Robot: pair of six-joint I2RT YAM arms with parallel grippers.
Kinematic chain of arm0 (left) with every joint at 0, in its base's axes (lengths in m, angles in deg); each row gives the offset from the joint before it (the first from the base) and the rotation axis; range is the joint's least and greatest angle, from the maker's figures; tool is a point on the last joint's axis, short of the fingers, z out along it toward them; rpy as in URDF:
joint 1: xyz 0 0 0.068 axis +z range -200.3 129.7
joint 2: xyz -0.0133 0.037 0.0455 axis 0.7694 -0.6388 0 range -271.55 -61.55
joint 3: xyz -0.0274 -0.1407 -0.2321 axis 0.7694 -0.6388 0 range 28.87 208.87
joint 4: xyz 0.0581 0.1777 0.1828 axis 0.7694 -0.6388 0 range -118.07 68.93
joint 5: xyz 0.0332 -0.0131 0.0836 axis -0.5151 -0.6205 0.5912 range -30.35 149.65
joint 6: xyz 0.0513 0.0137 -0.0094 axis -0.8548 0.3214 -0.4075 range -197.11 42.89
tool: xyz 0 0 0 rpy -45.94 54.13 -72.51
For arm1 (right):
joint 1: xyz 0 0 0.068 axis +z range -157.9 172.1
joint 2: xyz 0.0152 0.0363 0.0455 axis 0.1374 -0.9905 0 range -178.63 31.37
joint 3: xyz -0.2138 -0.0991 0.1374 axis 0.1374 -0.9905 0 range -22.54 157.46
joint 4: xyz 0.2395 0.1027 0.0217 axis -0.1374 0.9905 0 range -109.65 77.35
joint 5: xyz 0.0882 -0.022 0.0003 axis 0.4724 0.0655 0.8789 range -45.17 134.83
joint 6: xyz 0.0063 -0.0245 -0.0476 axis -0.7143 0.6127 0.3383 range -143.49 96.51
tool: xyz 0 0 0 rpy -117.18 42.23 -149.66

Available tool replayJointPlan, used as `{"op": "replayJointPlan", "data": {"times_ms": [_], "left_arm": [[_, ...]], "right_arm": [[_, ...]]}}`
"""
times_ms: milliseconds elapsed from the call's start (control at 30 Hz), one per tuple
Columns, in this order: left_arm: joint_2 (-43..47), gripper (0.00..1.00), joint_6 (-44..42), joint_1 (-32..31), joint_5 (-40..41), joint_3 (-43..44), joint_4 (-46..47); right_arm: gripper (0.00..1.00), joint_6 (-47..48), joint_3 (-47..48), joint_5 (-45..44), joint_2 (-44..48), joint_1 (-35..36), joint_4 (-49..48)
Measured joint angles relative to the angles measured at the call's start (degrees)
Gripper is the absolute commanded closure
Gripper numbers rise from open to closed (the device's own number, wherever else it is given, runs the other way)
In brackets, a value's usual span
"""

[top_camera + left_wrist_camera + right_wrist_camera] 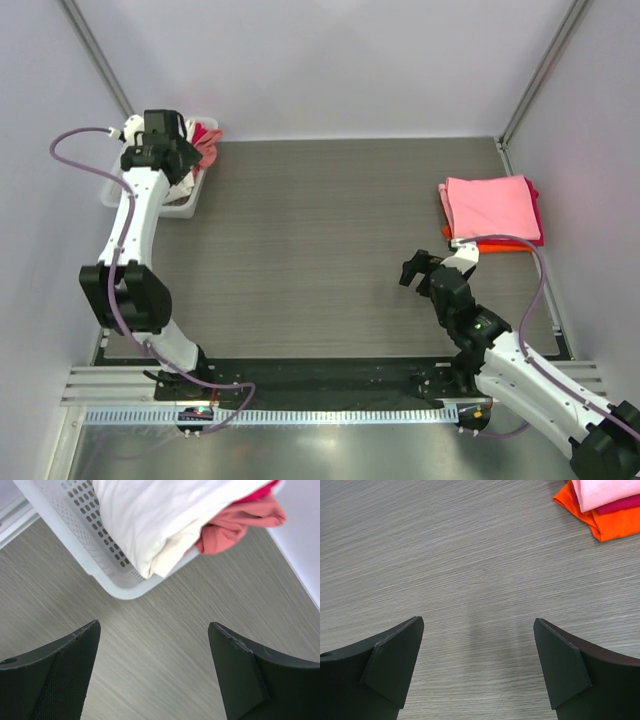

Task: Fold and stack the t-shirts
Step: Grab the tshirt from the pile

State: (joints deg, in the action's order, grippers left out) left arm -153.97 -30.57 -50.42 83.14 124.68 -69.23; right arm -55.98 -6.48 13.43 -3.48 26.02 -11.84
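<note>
Three folded t-shirts [492,210], pink over magenta over orange, sit stacked at right of the top view; cream tee [150,520] and red tee [235,525] lie in the basket [80,540], upper left; left gripper [154,630] hovers at its rim, right gripper [479,625] over the table [320,230], both spread wide and empty; step in hand, seemingly, fetching the next tee; next move calls for reaching in and pinching cloth.

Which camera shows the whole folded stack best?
Top external: the folded stack sits in full view at right, pink on top. Right wrist catches only one corner of it, showing pink, magenta and orange layers. Left wrist shows the basket instead, not the stack.
</note>
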Motion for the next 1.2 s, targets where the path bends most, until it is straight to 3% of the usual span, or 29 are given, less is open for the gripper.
{"op": "replayJointPlan", "data": {"times_ms": [133,233,500,600,767,833,1000,1200], "left_arm": [[-8.1,0.21,0.8,3.1,-2.0,3.5,0.3],[-13.5,0.37,1.1,4.6,-2.6,4.7,1.4],[-24.1,0.63,0.6,7.2,-5.1,9.3,2.7],[-25.3,0.98,-0.4,7.8,-5.7,11.8,3.0],[-24.1,1.0,-2.1,8.1,-4.9,12.6,3.8],[-20.3,1.0,-1.9,8.1,-4.0,8.6,6.3],[-2.7,1.0,0.6,8.1,-2.1,-2.0,8.9],[19.7,1.0,5.8,8.1,-5.1,3.6,7.9]], "right_arm": [[0.03,0.0,0.0,0.0,0.3,0.0,0.0],[0.03,0.0,0.0,-0.2,0.5,0.0,0.0],[0.03,0.0,0.0,-0.2,0.5,0.0,0.0],[0.02,0.0,0.0,-0.2,0.5,0.0,0.0],[0.03,0.0,0.0,-0.1,0.5,0.0,0.0],[0.03,0.0,0.0,-0.1,0.5,0.0,0.0],[0.03,0.0,0.0,0.0,0.3,0.0,0.0],[0.03,0.0,0.0,0.2,0.3,0.0,0.0]]}}
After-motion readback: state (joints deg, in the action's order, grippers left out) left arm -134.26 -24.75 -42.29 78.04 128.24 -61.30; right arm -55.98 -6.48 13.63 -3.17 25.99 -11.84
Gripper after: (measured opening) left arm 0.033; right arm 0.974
